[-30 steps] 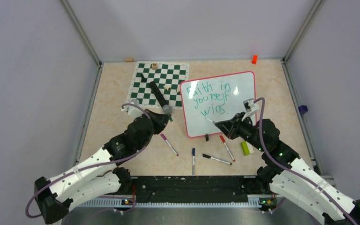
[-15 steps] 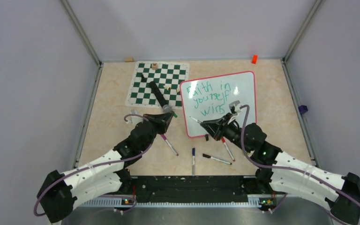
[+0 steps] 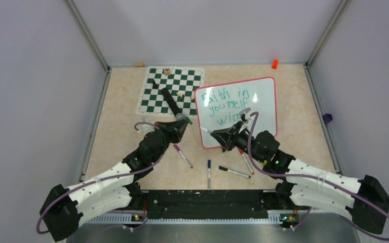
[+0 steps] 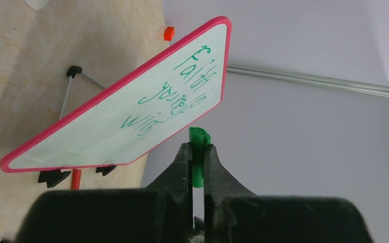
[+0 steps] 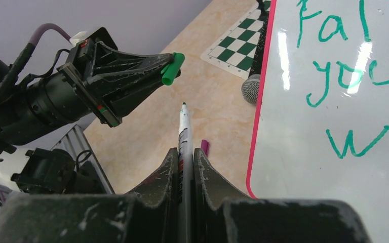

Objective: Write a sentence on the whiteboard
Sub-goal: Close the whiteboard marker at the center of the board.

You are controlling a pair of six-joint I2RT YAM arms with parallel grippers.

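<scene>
The whiteboard stands tilted on its black feet on the worktop, just to the right of the chess mat. The sentence is on it in teal, in three lines: "Faith in yourself wins". The left gripper has its jaws clenched on a green cap. The right gripper has its jaws grasping an uncapped marker beside the board's lower left edge. The marker's tip is near the cap but apart from it. A microphone lies across the mat.
</scene>
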